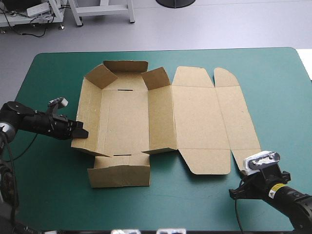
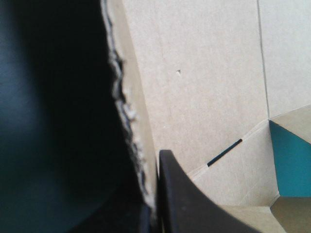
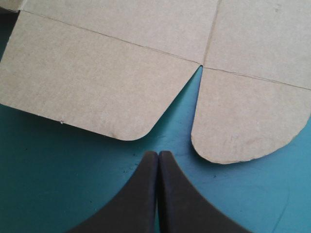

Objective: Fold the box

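Observation:
The brown box [image 1: 126,117] lies in the middle of the table with its left wall and far wall [image 1: 126,66] raised. Its near end flap [image 1: 119,175] lies almost flat, and the lid [image 1: 200,117] is spread flat to the right. My left gripper [image 1: 82,132] is at the left wall. In the left wrist view the gripper [image 2: 154,194] is shut on that wall's top edge, one finger [image 2: 194,208] inside the box. My right gripper [image 3: 158,154] is shut and holds nothing. It hovers over the cover just short of the gap between the lid's two rounded flaps [image 3: 248,116].
The teal-green cover [image 1: 48,195] shows all around the box. The table's near edge is close behind the right arm [image 1: 287,195], and the left edge is near the left arm [image 1: 24,122].

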### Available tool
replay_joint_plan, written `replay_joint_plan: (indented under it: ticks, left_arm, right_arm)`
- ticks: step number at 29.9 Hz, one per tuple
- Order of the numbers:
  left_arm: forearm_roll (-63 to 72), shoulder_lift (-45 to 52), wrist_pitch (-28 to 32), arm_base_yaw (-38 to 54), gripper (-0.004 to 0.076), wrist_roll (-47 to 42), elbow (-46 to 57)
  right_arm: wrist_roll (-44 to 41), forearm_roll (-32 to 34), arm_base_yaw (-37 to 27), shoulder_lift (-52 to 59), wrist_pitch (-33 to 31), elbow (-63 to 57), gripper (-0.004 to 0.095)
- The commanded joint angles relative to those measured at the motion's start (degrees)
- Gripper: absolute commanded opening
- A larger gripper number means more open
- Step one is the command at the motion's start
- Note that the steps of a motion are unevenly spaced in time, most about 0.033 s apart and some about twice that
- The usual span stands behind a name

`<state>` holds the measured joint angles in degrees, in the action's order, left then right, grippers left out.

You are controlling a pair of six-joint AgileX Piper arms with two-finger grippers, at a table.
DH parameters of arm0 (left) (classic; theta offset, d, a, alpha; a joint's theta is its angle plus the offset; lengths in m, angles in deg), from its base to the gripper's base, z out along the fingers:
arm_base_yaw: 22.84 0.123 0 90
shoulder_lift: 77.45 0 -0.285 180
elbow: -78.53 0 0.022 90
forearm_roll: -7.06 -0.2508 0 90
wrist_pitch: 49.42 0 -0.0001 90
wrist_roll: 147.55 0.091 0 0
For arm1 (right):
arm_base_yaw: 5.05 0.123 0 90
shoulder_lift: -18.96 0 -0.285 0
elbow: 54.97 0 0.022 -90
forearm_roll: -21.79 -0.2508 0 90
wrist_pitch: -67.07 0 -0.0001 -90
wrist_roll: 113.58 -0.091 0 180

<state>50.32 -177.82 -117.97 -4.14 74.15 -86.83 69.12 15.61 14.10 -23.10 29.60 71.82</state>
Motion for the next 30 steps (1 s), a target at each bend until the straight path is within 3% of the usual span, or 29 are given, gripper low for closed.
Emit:
replay_joint_plan:
  ticks: [1,6,10,20,30]
  left_arm:
    - [1.9,7.6,-3.9,-0.4,-0.0006,1.4,-2.1]
    - [-7.4,12.4,-5.3,-5.7,-0.0006,-3.0,-7.7]
    - [-24.7,12.8,-5.1,-15.9,-0.0006,-10.1,-12.0]
    - [-42.8,12.7,-4.3,-29.5,-0.0006,-11.1,-16.4]
    - [-56.9,9.9,7.2,-41.0,-0.0006,-10.3,-19.5]
  right_arm:
    - [0.2,-0.3,-0.3,0.0,2.9,1.7,-0.0025]
    - [0.2,-0.3,-0.3,0.0,2.5,1.7,-0.0025]
    - [0.2,-0.3,-0.3,0.0,1.7,1.7,-0.0025]
    - [0.2,-1.0,-0.3,0.0,-0.5,1.7,-0.0025]
    - [0.2,-2.6,-0.3,0.0,-0.4,1.7,-0.0025]
